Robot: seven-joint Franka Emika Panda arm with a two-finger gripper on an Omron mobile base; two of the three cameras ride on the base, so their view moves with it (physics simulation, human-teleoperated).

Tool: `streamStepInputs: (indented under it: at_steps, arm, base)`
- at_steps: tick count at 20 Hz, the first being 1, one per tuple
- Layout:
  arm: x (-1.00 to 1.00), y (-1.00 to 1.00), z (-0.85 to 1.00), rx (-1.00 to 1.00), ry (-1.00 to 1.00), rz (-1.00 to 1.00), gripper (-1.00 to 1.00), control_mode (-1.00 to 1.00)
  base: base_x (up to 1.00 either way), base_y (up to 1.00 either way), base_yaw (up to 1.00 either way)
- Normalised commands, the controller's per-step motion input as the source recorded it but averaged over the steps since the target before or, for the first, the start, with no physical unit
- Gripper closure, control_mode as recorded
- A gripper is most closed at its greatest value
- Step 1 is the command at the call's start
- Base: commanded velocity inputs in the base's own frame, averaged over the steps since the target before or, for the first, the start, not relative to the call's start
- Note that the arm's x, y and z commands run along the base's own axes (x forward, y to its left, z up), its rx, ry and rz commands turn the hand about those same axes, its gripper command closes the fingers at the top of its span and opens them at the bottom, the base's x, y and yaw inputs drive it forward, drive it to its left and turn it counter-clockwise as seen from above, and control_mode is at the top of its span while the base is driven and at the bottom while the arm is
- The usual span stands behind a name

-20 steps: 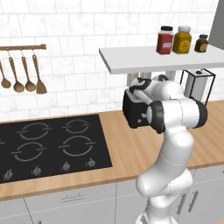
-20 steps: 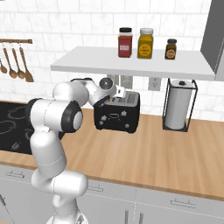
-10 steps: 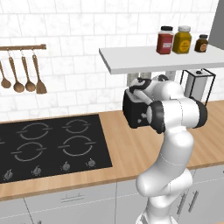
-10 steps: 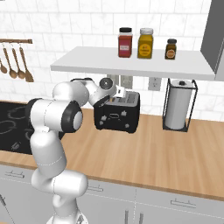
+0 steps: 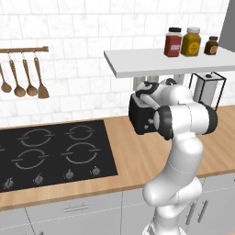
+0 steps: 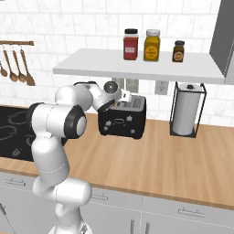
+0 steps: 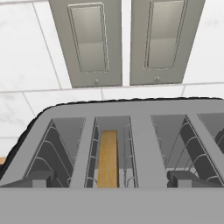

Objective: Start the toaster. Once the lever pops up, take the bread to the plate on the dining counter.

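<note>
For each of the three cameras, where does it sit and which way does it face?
Left base view: behind the arm, to its left, looking forward and down at the hob and toaster; the arm rises at lower right.
Right base view: behind the arm, to its right, facing the toaster and paper roll; the arm rises at lower left.
Hand view: on the hand, looking down into the toaster's slots, bread inside one; fingertips at the bottom.
Both base views share toaster, shelf and jars.
</note>
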Motion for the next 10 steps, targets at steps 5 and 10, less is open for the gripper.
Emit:
streamStepInputs:
  at_steps: [5, 10]
  arm:
    - [0.00, 0.00, 0.00, 0.00, 0.00, 0.00, -1.00, -1.00]
    - [0.00, 0.00, 0.00, 0.00, 0.00, 0.00, -1.00, -1.00]
  base:
    - [0.00, 0.00, 0.00]
    - [0.00, 0.00, 0.00]
